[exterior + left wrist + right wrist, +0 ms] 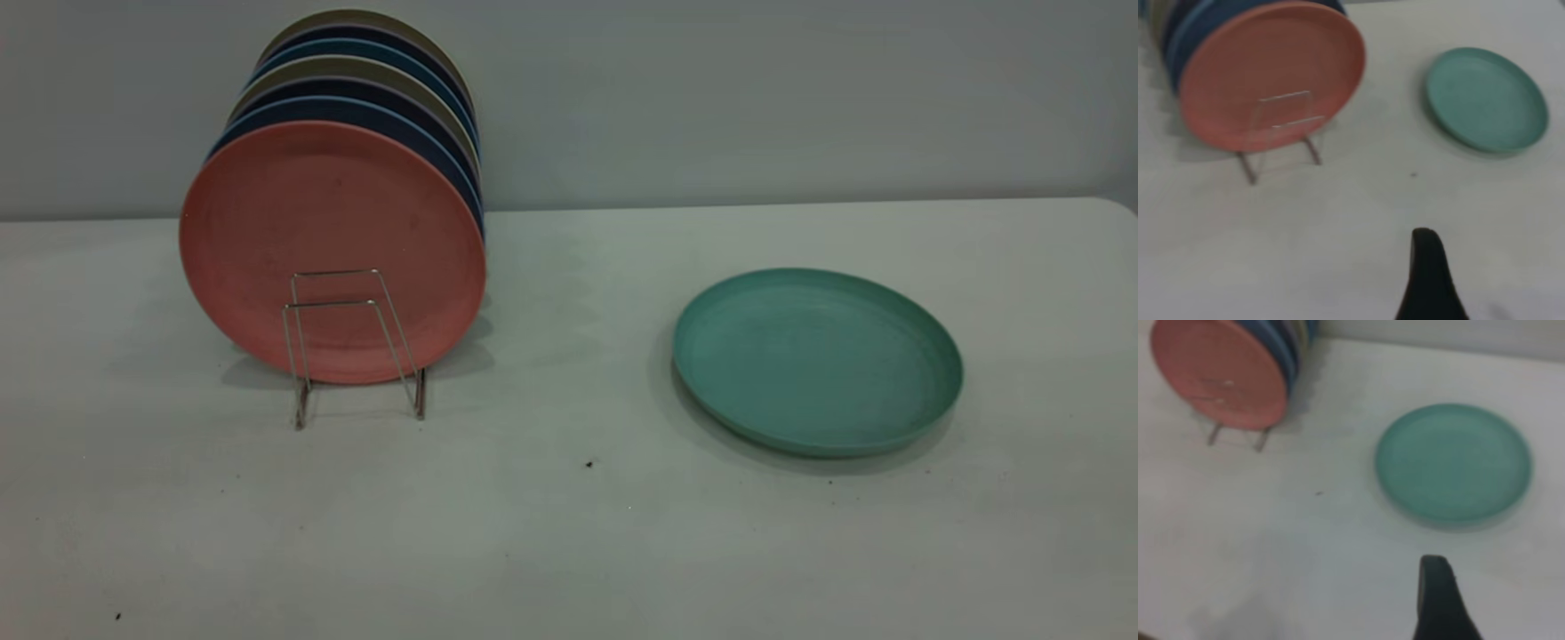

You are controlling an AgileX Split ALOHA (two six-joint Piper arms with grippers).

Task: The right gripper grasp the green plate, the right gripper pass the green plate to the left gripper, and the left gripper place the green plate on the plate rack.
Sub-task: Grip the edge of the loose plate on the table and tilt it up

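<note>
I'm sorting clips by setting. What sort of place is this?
Probably a lab test bench, not a kitchen: a bare white table against a blank wall, holding only a plate rack of plates and one green plate.

We see the green plate [818,360] lying flat on the table [569,533] at right, well apart from the plate rack [356,347] at left, where other plates [333,249] stand upright.

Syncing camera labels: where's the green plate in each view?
Exterior: green plate flat on the table, right of centre, apart from the plate rack.
Left wrist: green plate lies beyond the one visible finger.
Right wrist: green plate lies just ahead of the finger.
Shared landmark: pink plate upright at the rack's front, visible in all three.
</note>
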